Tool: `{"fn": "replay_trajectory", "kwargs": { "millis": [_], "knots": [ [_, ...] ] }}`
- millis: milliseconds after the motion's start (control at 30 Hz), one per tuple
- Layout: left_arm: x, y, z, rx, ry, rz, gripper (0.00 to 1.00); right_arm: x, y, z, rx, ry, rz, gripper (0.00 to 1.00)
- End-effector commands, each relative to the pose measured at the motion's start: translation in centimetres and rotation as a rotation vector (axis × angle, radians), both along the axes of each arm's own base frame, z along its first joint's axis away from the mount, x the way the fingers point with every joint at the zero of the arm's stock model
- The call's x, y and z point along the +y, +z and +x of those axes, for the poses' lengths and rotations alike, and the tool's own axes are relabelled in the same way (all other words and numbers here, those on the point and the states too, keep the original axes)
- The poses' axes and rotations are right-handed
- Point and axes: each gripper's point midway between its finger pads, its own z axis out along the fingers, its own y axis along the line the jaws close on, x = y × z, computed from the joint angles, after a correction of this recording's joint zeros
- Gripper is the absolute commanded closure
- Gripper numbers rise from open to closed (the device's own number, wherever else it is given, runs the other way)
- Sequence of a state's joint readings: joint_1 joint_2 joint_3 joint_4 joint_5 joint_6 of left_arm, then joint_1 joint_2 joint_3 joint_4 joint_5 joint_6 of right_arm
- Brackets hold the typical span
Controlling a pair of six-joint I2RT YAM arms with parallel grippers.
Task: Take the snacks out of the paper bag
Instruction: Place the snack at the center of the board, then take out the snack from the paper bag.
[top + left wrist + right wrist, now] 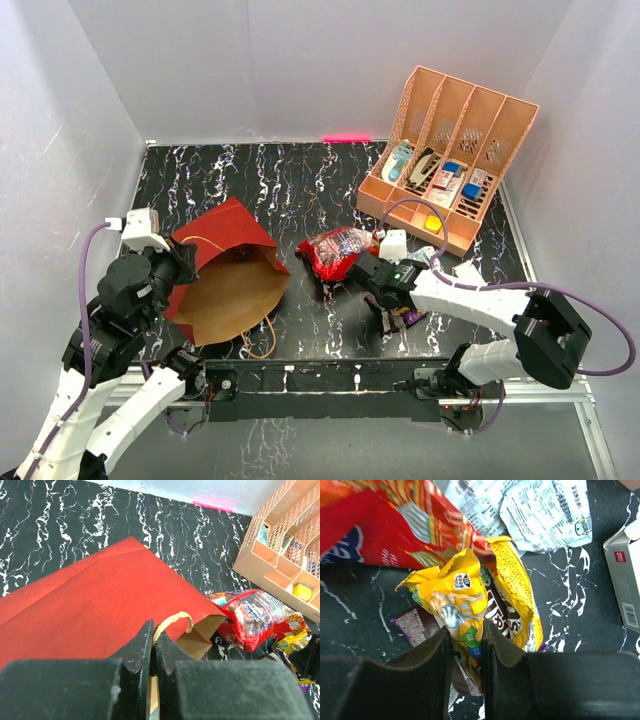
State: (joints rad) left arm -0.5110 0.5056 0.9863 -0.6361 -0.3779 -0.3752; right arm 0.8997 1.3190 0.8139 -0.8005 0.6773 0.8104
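right claw clamps a yellow packet; left claw pins the bag

the right claw (467, 642) is clamped on a yellow printed candy packet (455, 595), its tips low on the wrapper, about to let it go on the pile. under it lies a brown-and-purple candy bar (417, 625). a large shiny red crinkly packet (380, 535) touches it above, with small silvery packets (540, 515) beyond and a flat white box (625, 580) to the side. all of these are already out on the black marbled table (300, 180).

the left claw (153, 632) is pressed together on the tan cord handle (172, 617) of the tall red paper bag (100, 605). the bag lies on its side at the left, likely held to keep the mouth open. i cannot tell whether anything remains deep inside.
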Motion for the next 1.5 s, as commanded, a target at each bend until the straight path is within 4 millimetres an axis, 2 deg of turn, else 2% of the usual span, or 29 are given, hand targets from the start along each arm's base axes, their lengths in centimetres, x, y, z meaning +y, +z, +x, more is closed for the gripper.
{"fn": "replay_trajectory", "kwargs": {
  "millis": [0,267,400,600,767,867,1000,1133,1200,1333,1367,1467],
  "knots": [
    [0.1,1.1,0.0,-0.035,-0.001,-0.002,1.0,0.1,-0.3,0.9,-0.029,-0.03,0.026,0.76],
    [0.4,0.9,-0.3,-0.036,0.003,0.005,1.0,-0.1,0.1,0.8,-0.029,-0.039,0.046,0.58],
    [0.5,1.0,-0.3,-0.039,0.005,0.004,1.0,0.2,1.2,0.9,-0.037,-0.025,0.071,0.52],
    [0.4,1.1,-0.4,-0.039,0.004,-0.003,1.0,1.5,4.7,1.3,-0.096,0.035,0.172,0.3],
    [0.3,0.9,-0.3,-0.039,0.003,-0.012,1.0,4.4,8.0,0.9,-0.134,0.201,0.332,0.18],
    [0.4,1.0,-0.4,-0.04,0.004,-0.011,1.0,5.6,10.1,0.3,-0.191,0.243,0.478,0.03],
    [0.4,1.1,-0.3,-0.045,0.008,-0.009,1.0,7.0,13.5,-1.0,-0.315,0.398,0.653,0.02],
    [0.4,1.3,-0.3,-0.049,0.006,-0.01,1.0,7.3,15.7,-1.2,-0.453,0.429,0.781,0.02],
    [0.4,1.4,-0.3,-0.051,0.004,-0.01,1.0,8.8,17.6,-1.2,-0.504,0.525,0.816,0.02],
    [0.3,1.5,-0.3,-0.053,0.002,-0.01,1.0,12.6,18.5,-0.8,-0.452,0.671,0.801,0.02],
    [0.3,1.5,-0.3,-0.054,0.001,-0.01,1.0,13.9,18.5,-0.6,-0.431,0.705,0.792,0.02],
    [0.3,1.5,-0.3,-0.055,0.001,-0.012,1.0,19.1,18.7,-1.9,-0.434,0.82,0.752,0.02]
  ]
}}
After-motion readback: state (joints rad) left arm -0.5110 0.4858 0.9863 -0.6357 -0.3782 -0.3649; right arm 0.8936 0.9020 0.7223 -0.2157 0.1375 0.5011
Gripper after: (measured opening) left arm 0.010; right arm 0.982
